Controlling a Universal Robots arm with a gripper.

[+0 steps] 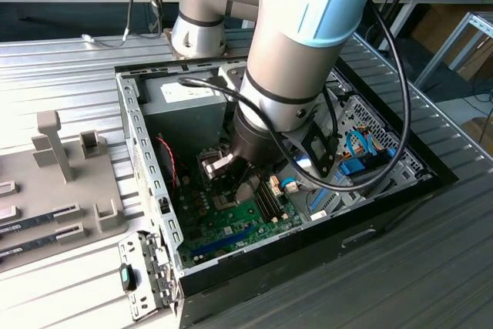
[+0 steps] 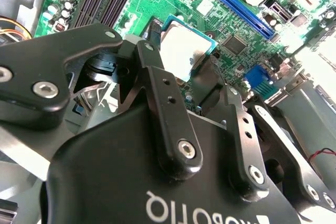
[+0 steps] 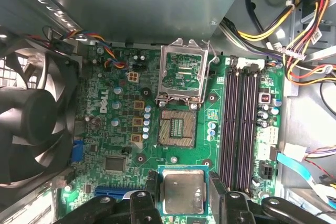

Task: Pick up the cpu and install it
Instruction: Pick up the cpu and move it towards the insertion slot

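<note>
The cpu (image 3: 182, 191) sat pinched between the gripper (image 3: 181, 195) fingers (image 3: 151, 190), jaws closed on its edges, low center in the first wrist view, above the green board (image 3: 121, 129). That view also showed the open socket (image 3: 177, 128) with its raised frame (image 3: 182, 74) and the fan (image 3: 34, 124) at left. In the exterior view the arm (image 1: 296, 44) blocked part of the case (image 1: 146, 167), so the chip was hidden.

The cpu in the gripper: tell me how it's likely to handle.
The cpu, thin, flat and metal-topped, is probably rigid and light. Held by its edges in the gripper, it could slip or tilt. The open socket below looks delicate, so it likely needs level, gentle placement.
</note>
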